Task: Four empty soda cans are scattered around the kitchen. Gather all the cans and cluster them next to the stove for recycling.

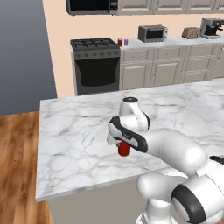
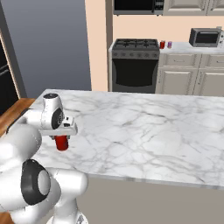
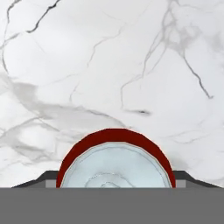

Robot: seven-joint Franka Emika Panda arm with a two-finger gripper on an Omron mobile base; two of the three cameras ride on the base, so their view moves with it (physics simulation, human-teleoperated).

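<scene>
**A:** Claw is pointing straight down over the marble island counter, and a red soda can sits upright right under it, near the counter's front edge. From the hand cam the can's silver top is dead centre between the two dark finger tips, one on each side. Whether they're actually squeezing it or just alongside, can't tell.

**B:** Where's the rest?

**A:** Across the room, on the back counter just right of the stove: another red can and the purple can, standing side by side, toaster oven further along.
</scene>
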